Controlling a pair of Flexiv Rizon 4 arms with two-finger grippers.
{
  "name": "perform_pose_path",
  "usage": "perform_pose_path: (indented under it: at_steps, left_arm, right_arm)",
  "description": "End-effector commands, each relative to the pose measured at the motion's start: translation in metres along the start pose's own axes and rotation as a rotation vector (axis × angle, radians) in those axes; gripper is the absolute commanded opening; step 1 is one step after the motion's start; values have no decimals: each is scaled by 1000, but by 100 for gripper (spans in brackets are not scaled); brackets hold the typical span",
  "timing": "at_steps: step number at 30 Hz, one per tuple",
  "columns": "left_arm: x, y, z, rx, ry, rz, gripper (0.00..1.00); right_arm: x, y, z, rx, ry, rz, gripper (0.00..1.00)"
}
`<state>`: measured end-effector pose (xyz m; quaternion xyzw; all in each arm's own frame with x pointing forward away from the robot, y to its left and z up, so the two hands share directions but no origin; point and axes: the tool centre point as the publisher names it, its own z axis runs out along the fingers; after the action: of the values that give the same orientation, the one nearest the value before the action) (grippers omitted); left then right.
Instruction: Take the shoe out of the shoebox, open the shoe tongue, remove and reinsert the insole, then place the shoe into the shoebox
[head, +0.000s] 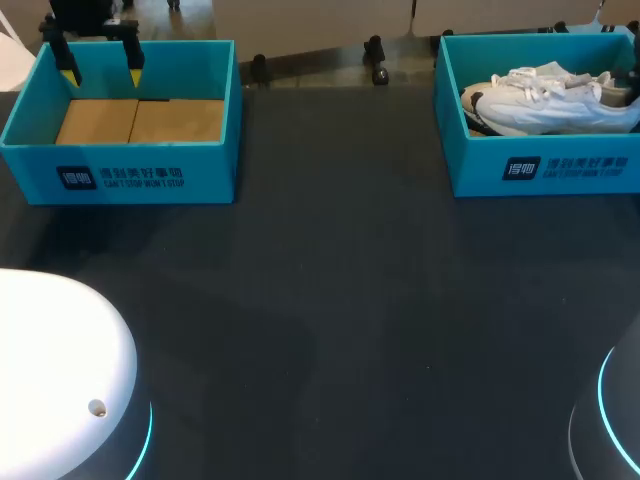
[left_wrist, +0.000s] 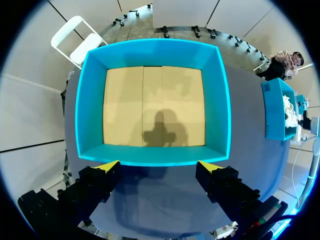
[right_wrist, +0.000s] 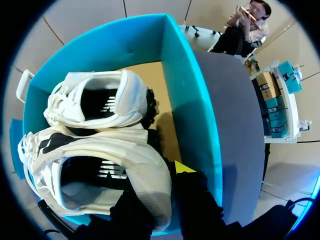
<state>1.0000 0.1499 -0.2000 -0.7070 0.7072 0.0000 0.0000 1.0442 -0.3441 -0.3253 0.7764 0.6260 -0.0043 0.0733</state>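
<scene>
Since the shoe (right_wrist: 100, 170) lies inside the shoebox (head: 545, 168) at the far right of the bench (head: 330, 300), the first step, taking it out, is judged to be in hand and not yet done. In the right wrist view the right tool (right_wrist: 167, 180) is seen at the heel of this shoe, and a second shoe (right_wrist: 95, 102) lies against it, further into the box. The tool is closed on the heel, though part of it is hidden by the shoe. The left tool (head: 101, 72) is held wide open, with nothing in it, above a second blue box (head: 120, 170) at the far left, in which only a cardboard floor is seen.

The next move is judged to call for a continued firm hold on the heel and a straight lift, so that the sole is carried above the rim before anything is moved sideways. Little room is left inside. The shoe is flanked by its neighbour on one side and by the box wall close on the other, so a snag on either is to be guarded against. The broad dark stretch of bench between the two boxes, and nearer, is judged the open room for setting the shoe down.
</scene>
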Motion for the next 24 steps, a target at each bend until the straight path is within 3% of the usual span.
perform_pose_path:
  at_steps: [1, 12, 24]
  left_arm:
    - [0, 0, 0, 0, 0, 0, 100]
    - [0, 0, 0, 0, 0, 0, 100]
    - [0, 0, 0, 0, 0, 0, 100]
  right_arm:
    - [0, -2, -19, -2, -15, 5, 0]
    - [-11, 0, -54, -3, -37, 46, 0]
    - [-8, -11, -121, -3, -60, 29, 0]
